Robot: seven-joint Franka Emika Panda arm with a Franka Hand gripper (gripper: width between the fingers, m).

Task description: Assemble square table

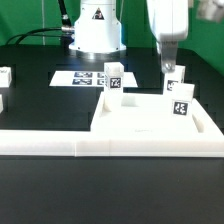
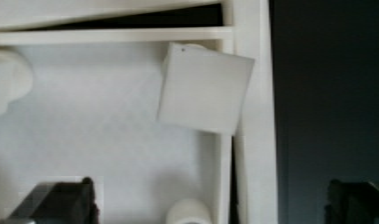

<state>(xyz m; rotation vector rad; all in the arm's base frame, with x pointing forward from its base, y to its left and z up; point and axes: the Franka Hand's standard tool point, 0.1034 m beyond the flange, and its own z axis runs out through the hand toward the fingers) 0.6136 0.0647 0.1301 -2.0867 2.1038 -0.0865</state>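
Your gripper (image 1: pixel 170 66) hangs with fingers spread, holding nothing; the upright leg (image 1: pixel 175 84) stands off to one side of it, long axis vertical, on the tabletop panel (image 1: pixel 135 122).
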